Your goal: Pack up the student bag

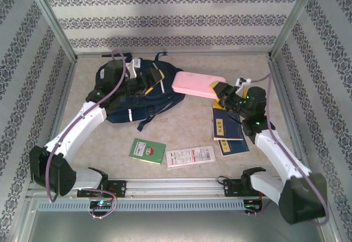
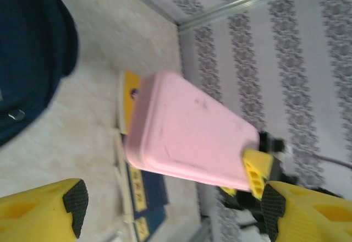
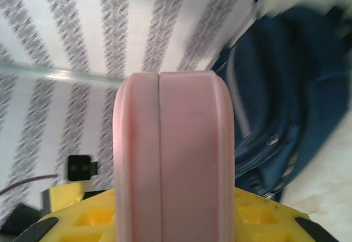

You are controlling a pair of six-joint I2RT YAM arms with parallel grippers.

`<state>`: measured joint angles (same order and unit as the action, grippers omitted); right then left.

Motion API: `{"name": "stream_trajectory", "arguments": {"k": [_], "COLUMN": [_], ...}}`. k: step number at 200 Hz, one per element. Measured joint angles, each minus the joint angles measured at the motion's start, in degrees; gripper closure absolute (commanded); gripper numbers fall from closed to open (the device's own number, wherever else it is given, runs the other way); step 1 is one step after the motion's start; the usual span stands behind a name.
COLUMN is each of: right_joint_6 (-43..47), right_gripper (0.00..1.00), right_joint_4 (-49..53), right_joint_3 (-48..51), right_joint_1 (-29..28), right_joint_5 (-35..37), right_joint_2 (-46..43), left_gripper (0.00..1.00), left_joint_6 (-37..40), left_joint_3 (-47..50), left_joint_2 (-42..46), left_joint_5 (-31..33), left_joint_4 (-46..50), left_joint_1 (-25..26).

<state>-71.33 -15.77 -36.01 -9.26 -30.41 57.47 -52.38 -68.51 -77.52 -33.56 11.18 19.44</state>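
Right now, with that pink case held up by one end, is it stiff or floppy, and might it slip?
Probably stiff: the pink case juts straight out from the right claw without sagging. Its smooth, rounded shell looks hard, so gripped at one end it could slip or swing. Likely light, since one claw carries it alone.

Striped patterned walls (image 1: 165,11), beige tabletop (image 1: 181,126)
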Motion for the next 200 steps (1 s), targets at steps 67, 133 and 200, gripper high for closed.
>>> {"name": "stream_trajectory", "arguments": {"k": [67,133,200], "right_joint_6": [13.9,16.9,17.3], "right_gripper": [0.70,0.70,0.70], "right_joint_4": [21.8,25.9,25.8], "right_joint_3": [0.6,0.7,1.9], "right_joint_1": [5.4,5.4,5.4], "right_joint_5": [15.1,17.0,17.1], "right_joint_2": [-13.1,-13.8,-13.6], "left_gripper": [0.28,0.34,0.44], "left_joint_6": [11.6,13.5,12.3], "left_joint_3": [-25.2,-35.0,-39.5], "left_joint_2": [-30.6,-42.8,-49.5], "left_joint_5": [6.1,9.7,8.3], "left_joint_4": [11.8,15.2,14.5], "left_joint_1": [-1.0,-4.2,-5.0]}}
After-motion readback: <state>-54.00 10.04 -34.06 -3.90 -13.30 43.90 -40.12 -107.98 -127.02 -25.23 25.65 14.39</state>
